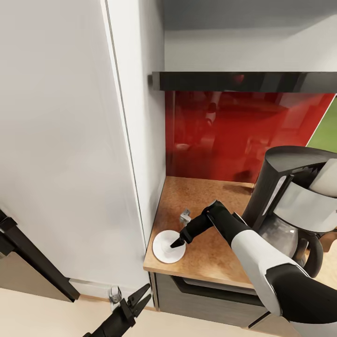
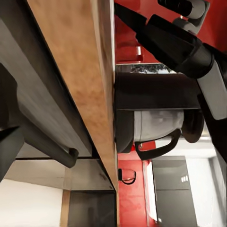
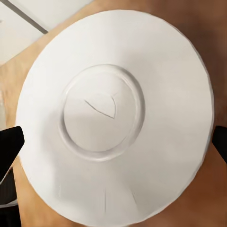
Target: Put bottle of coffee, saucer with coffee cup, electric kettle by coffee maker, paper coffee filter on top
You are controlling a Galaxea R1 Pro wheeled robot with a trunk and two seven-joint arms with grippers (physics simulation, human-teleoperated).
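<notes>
A white saucer point(image 1: 164, 250) lies on the brown countertop point(image 1: 210, 196) near its front left corner. My right gripper point(image 1: 178, 243) hangs just above the saucer, pointing down at it, open. In the right wrist view the saucer point(image 3: 113, 118) lies between the two dark fingertips point(image 3: 9, 146), which stand at opposite rims. The black and silver coffee maker point(image 1: 290, 201) stands at the right with a glass carafe point(image 2: 156, 124); something white point(image 1: 326, 178) sits at its top. My left gripper point(image 1: 139, 296) is low, in front of the counter, open and holding nothing.
A tall white cabinet wall point(image 1: 70, 164) bounds the counter on the left. A dark shelf point(image 1: 243, 81) runs above the red backsplash point(image 1: 224, 135). Below the counter edge point(image 2: 101, 94) there is a drawer front with a dark bar handle point(image 2: 52, 146).
</notes>
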